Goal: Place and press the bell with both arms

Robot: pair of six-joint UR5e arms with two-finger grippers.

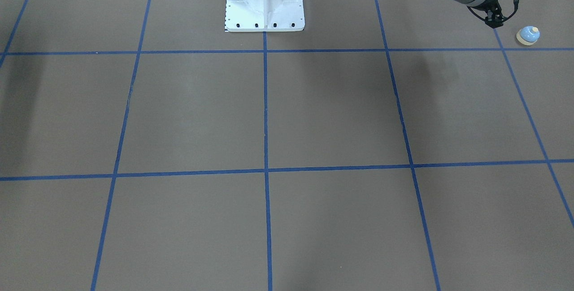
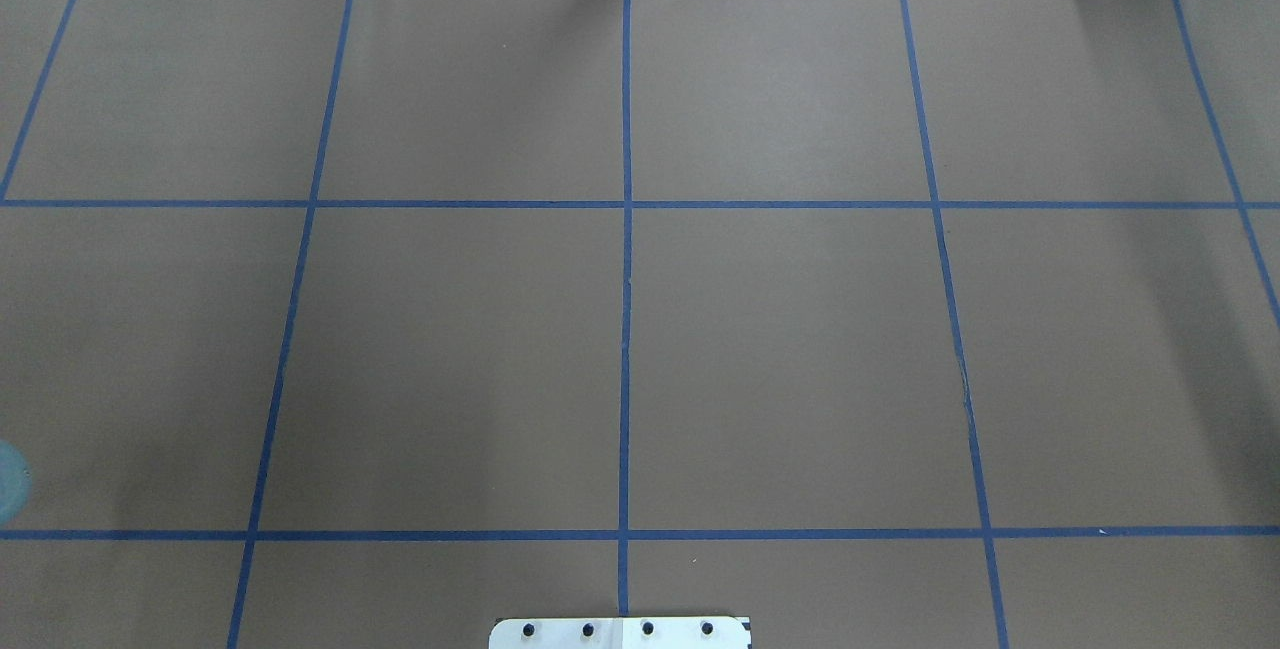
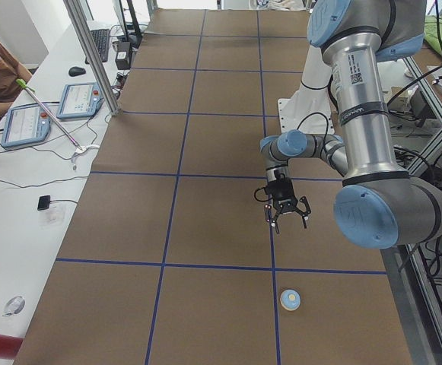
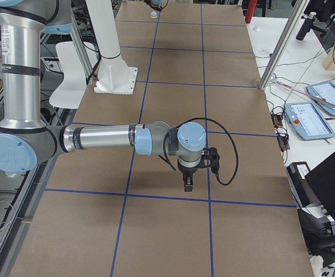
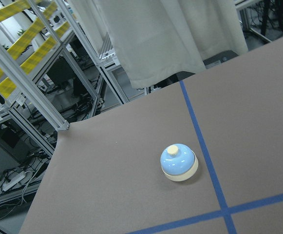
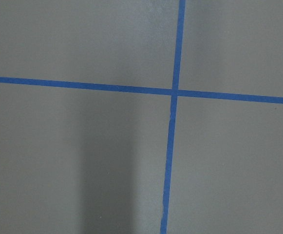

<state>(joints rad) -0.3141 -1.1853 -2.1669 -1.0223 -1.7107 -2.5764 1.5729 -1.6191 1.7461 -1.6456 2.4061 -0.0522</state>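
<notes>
A small call bell (image 1: pixel 528 35), blue-domed with a cream button on top, sits upright on the brown-papered table (image 1: pixel 314 116). It is far out to the robot's left of the white pedestal (image 1: pixel 264 4), close to that end of the table and just beside a crossing of the blue tape lines (image 5: pixel 207 161).

The left gripper (image 3: pixel 287 220) hangs in the air between the pedestal and the bell, nearer the bell. Its black fingers point mostly sideways, toward the bell and somewhat down, and are spread apart with nothing between them. The bell lies outside the jaws: it stands on the table below and beyond the fingertips, on the side turned away from the pedestal, near them but not touching. The left wrist camera catches the bell whole, a little below the middle of its view. The left arm (image 3: pixel 361 114), folded at the elbow, carries the gripper on a short forearm angled toward the bell.

On the pedestal's other side, well apart from the bell, the right arm (image 4: pixel 98 138) stretches low and level over the table. The right gripper (image 4: pixel 187 183) points straight down above the paper. Only the side camera shows it, so whether its jaws are spread or pressed together cannot be told. Its wrist camera sees brown paper and a tape crossing.
</notes>
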